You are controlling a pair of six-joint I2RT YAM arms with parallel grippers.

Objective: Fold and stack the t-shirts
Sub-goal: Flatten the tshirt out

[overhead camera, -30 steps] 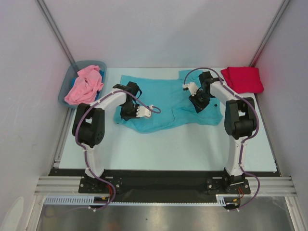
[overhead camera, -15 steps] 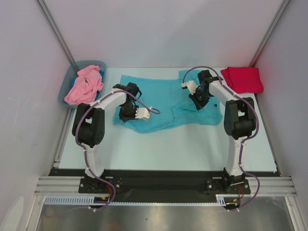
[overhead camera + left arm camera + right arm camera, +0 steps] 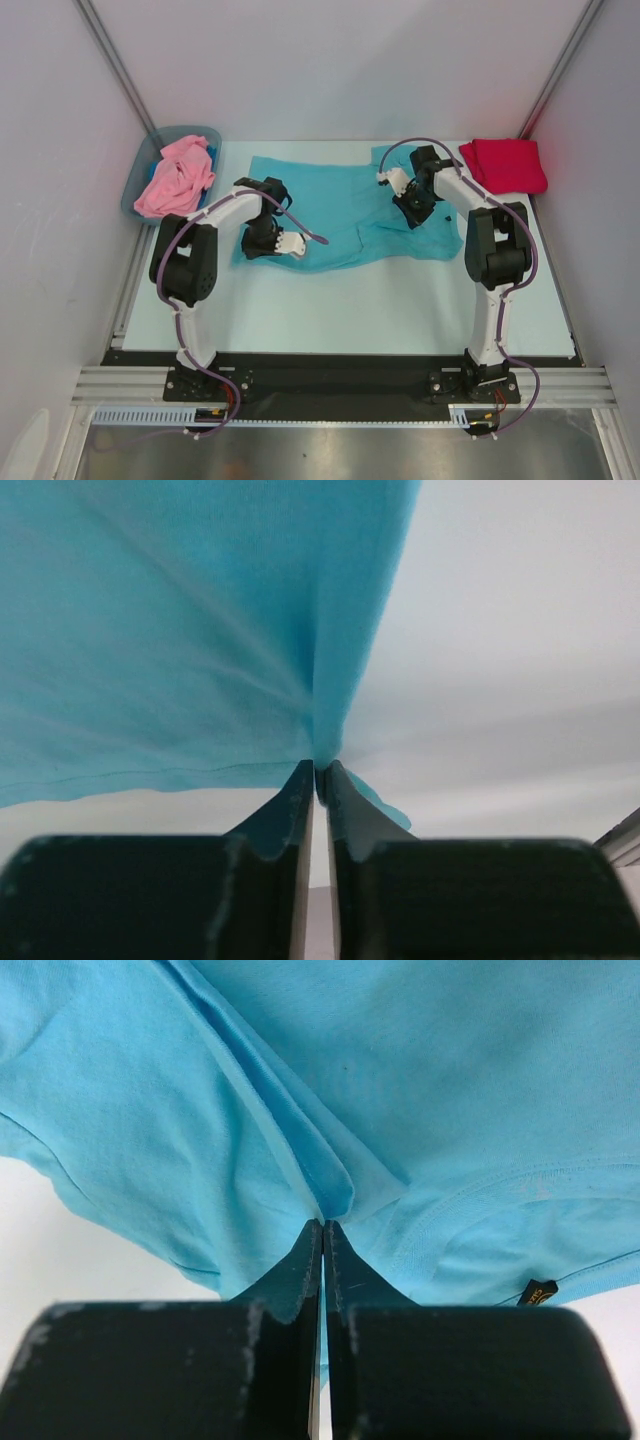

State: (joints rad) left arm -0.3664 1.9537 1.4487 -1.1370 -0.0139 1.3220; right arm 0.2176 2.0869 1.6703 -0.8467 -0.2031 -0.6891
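The teal shirt (image 3: 345,200) lies spread out in the middle of the table (image 3: 400,310). It is a bit wrinkled, and its long side runs from left to right.

My left gripper (image 3: 258,244) is at the shirt's near left corner. In the left wrist view, the left gripper (image 3: 318,770) has its two fingers pressed together on a bit of the teal shirt (image 3: 150,630), and the cloth fans out from that pinch.

My right gripper (image 3: 410,210) is over the right part of the shirt. In the right wrist view, the right gripper (image 3: 322,1225) is also squeezed together, biting a small fold of the teal shirt (image 3: 420,1060). A little black tag (image 3: 538,1291) shows at the neck edge nearby.

The red shirt (image 3: 503,165) sits folded in the far right corner of the table, apart from the teal one. The pink shirt (image 3: 175,178) lies in a soft heap in the bin (image 3: 133,192) at the far left, just beside the table.
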